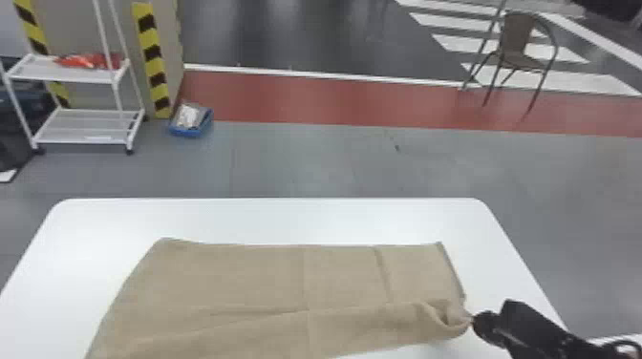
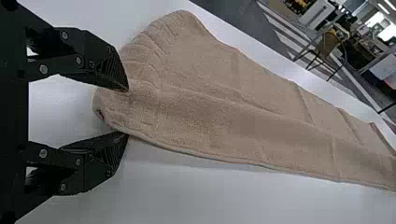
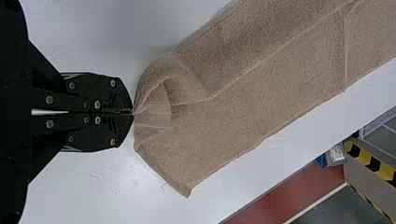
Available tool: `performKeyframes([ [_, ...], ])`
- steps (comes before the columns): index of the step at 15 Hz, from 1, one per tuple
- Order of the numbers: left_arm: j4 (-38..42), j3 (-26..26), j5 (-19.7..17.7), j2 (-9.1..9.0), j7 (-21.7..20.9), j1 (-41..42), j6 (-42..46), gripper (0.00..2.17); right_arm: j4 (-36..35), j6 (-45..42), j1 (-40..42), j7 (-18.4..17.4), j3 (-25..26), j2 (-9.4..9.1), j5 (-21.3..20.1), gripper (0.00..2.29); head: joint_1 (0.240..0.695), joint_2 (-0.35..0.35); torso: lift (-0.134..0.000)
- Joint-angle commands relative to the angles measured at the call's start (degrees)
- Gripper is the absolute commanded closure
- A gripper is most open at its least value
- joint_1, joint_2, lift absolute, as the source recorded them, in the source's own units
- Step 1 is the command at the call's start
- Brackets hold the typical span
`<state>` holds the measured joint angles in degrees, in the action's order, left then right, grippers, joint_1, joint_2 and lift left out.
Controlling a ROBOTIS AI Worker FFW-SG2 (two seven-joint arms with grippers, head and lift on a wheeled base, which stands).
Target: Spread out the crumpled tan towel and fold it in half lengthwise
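The towel [image 1: 248, 277] is soft, slightly rough, matt cloth; the bench [image 1: 267, 219] looks smooth with a faint sheen; the 2 hands, left [image 2: 127, 112] and right [image 3: 132, 112], look matt black.

A white table [image 1: 267, 219] carries the tan towel [image 1: 248, 277]

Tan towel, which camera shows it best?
The head view: most of the tan towel shows, cut off only at the bottom edge. The left wrist view shows one end between the fingers of the open left gripper; the right wrist view, the other end, pinched by the right gripper.
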<state>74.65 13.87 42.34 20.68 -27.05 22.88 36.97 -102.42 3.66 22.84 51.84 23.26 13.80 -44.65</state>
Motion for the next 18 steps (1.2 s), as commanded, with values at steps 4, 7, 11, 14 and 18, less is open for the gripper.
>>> performKeyframes([
  [4, -2.49, -0.34, 1.08, 0.68, 2.09, -0.38, -0.89, 0.65, -0.06, 0.17, -0.43, -0.07, -0.50, -0.17, 0.09, 1.67, 0.695, -0.159, 0.000],
  [7, -3.02, -0.34, 1.43, 0.76, 2.09, -0.82, -0.89, 0.89, 0.12, 0.17, -0.69, -0.42, -0.32, -0.09, 0.35, 1.67, 0.695, -0.144, 0.000],
  [11, -2.58, -0.34, 1.52, 0.94, 1.82, -1.00, -0.72, 1.37, 0.03, -0.01, -1.22, -0.51, -0.15, -0.17, 0.35, 1.67, 0.695, -0.142, 0.000],
  [14, 1.99, 1.07, 0.99, 0.68, 0.77, 0.67, -0.89, 1.37, -1.38, 0.52, -2.18, -0.07, 1.35, -0.70, 1.23, 1.67, 0.695, -0.144, 0.000],
  [18, 10.43, 7.66, -2.52, -0.55, -4.24, 3.92, -1.42, 1.37, -5.95, 1.05, -2.45, 2.48, 5.39, -1.58, 3.60, 1.67, 0.695, -0.151, 0.000],
])
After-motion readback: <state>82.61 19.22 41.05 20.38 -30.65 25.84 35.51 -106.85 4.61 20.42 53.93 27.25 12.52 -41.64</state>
